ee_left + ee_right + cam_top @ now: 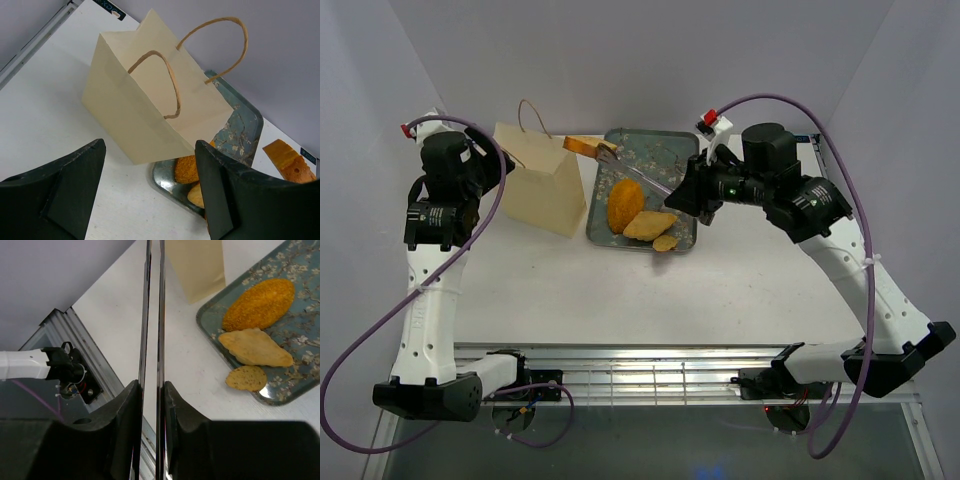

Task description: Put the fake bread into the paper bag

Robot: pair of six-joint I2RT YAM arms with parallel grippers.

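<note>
While the right gripper (152, 390) is squeezed shut on a pair of long thin tongs (161, 315), the tips of the tongs seem to pinch one end of the brown-crusted slice (582, 146). The slice hangs in the air by the far left corner of the tray (670, 150). It is just beside the top right corner of the paper bag (542, 190), but it is not over the bag yet.

The bag stands to the left of the slice, with its cord handles (172, 80) up. So the slice likely needs to go a bit more to the left to be above the mouth. The long side of the slice runs from left to right, in line with the tongs, so it points at the bag like a finger. That the mouth is wide open can be told from the left wrist view.

The right arm has the bread, so the next move is probably its job. The left gripper (151, 150) is nearer to the bag, on the bag's left side. Its fingers are spread wide and hold nothing. It looks ready to steady the bag.

Three more pieces lie on the tray: the big orange loaf (625, 205), the pale flat slice (650, 225) and the small tan bit (666, 242).
</note>
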